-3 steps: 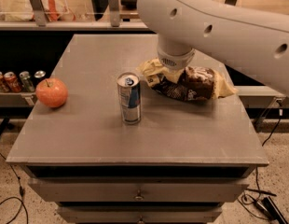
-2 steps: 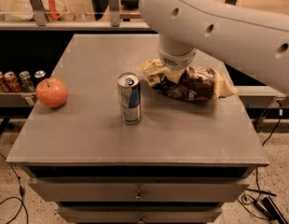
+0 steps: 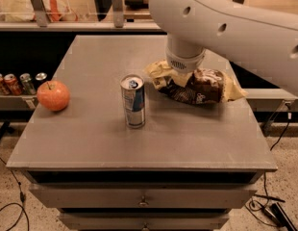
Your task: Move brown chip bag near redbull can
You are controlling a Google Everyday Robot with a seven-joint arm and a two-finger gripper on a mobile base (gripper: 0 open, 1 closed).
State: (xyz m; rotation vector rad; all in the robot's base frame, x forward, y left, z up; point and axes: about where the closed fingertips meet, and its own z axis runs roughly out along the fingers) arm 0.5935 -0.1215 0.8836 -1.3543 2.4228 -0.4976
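Observation:
The brown chip bag (image 3: pixel 199 86) lies crinkled on the grey table (image 3: pixel 91 134), right of centre, dark brown in the middle with pale yellow ends. The redbull can (image 3: pixel 133 101) stands upright a little to the bag's left, apart from it. My gripper (image 3: pixel 183 73) comes down from the big white arm onto the bag's left half; the wrist hides where it meets the bag.
A red apple (image 3: pixel 53 95) sits near the table's left edge. Several small cans (image 3: pixel 17 83) stand in a row on a lower shelf to the left. Drawers are below the tabletop, and cables lie on the floor.
The arm and the chip bag have stayed almost in place; no clear movement of the bag or the can.

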